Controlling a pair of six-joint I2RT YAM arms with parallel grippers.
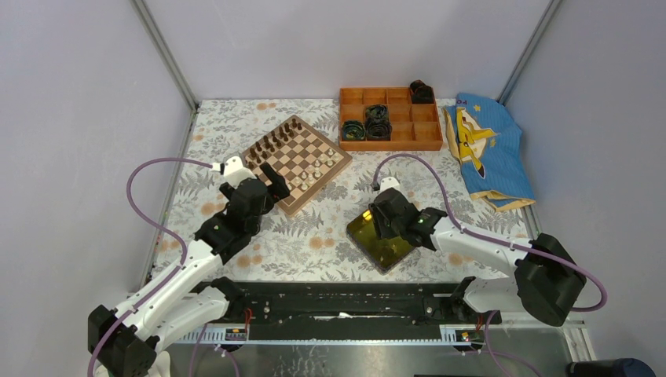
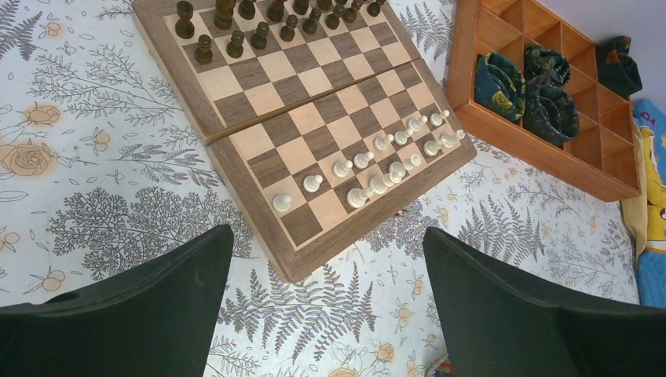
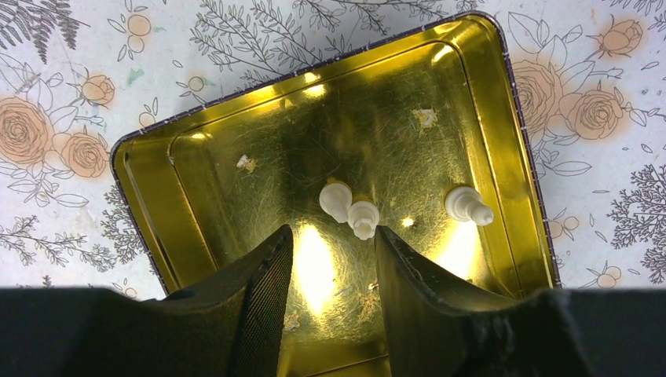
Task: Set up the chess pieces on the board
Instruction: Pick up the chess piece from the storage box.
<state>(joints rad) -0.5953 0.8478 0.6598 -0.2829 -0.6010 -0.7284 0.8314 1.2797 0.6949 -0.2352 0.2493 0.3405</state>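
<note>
the board (image 2: 259,78) fills the upper middle of the left wrist view. the yellow tray (image 3: 196,181) fills the right wrist view. the left gripper (image 2: 328,243) hangs by the board's lower corner, fingers wide apart, holding nothing. the right gripper (image 3: 334,236) hangs over the tray, fingers partly apart, empty. the dark pieces (image 2: 236,43) stand at the board's top edge. most cream chess pieces (image 2: 382,143) stand on its lower right side. three more (image 3: 349,206) lie in the tray, so a little work is left.
</note>
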